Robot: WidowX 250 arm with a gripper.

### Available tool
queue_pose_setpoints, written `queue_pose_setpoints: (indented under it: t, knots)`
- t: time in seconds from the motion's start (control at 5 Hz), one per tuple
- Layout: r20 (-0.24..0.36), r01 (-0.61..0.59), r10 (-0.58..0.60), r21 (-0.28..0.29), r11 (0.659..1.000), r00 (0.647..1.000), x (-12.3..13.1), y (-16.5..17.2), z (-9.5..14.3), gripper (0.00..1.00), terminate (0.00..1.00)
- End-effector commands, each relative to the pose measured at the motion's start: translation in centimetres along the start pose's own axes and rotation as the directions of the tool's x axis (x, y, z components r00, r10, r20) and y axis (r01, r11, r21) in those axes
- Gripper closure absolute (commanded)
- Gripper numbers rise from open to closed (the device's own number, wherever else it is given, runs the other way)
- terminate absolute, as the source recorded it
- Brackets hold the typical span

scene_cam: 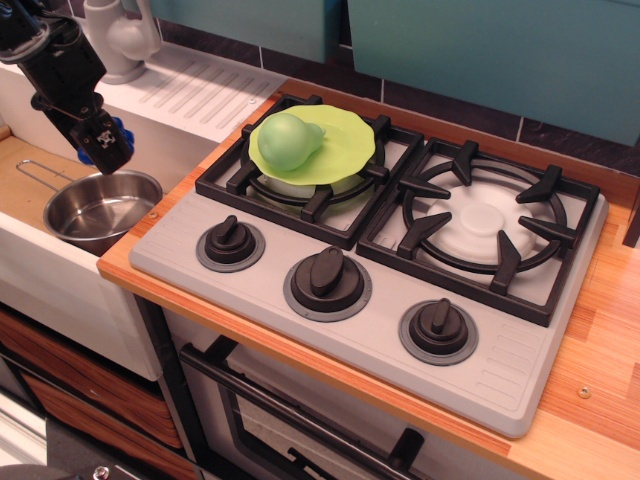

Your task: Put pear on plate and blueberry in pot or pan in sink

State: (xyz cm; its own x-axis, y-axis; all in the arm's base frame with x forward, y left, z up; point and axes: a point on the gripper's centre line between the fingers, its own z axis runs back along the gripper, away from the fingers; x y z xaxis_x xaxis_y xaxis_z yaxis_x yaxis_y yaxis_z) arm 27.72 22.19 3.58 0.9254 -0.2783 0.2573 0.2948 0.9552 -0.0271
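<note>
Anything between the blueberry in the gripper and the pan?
Nothing visible. The gripper holds the blueberry in the air above the pan, near its back rim. The pan looks empty and open-topped, sitting in the sink. The pear already lies on the plate.

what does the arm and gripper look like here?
Arm is black and blocky, with angular housings and some blue cabling or trim near the top edge. Gripper is black too, with short dark fingers. No readable markings or labels.
</note>
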Motion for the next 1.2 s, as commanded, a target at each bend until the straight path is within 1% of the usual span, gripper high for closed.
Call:
queue_pose_setpoints:
  t: [0.0,0.2,0.4,0.6,0.8,1.0]
  knots:
    - [0.023,0.006,-0.007,0.039,0.999,1.0,0.6,1.4,0.9,1.0,0.0]
    - [0.021,-0.009,0.009,0.032,0.999,1.0,0.3,1.3,0.4,1.0,0.0]
    - [0.038,-0.013,0.013,0.021,1.0,0.999,0.2,1.0,-0.5,1.0,0.0]
    - [0.034,-0.019,0.018,0.022,1.0,0.999,0.2,0.6,-0.3,1.0,0.0]
    - [0.028,-0.027,0.026,0.021,0.999,0.999,0.3,0.4,-0.1,0.0,0.0]
    - [0.026,-0.033,0.032,0.015,0.999,0.999,0.4,0.0,0.0,0.0,0.0]
